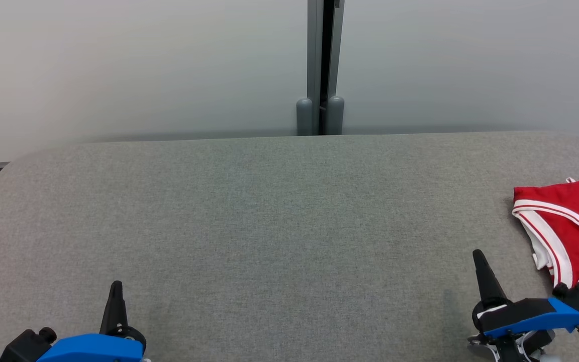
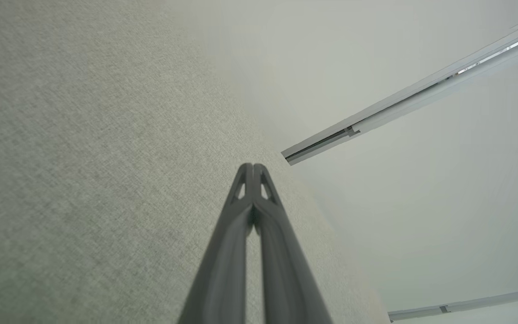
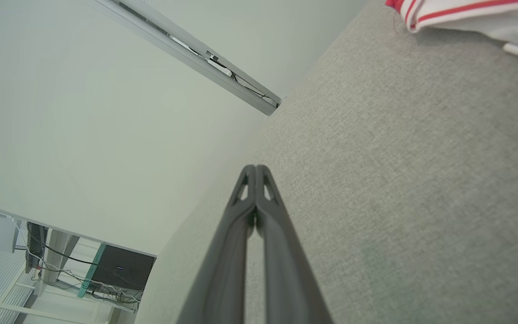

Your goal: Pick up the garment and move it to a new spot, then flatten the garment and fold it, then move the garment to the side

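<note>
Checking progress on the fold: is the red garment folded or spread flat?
Folded, it seems: the red garment lies in compact stacked layers near the right edge of the table; the frame cuts off its right side.

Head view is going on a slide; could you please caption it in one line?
Red-and-white garment lies at the grey table's right edge; both arms' jaws shut and empty.

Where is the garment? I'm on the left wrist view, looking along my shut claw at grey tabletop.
Observer: In the head view, the red garment with white stripes lies bundled at the table's right edge.
Operator: Is the right claw holding it?
Observer: No. The right claw is shut and empty, its tips left of the garment.
Operator: Anything between them?
Observer: Just grey tabletop, going by the right wrist view.
</note>
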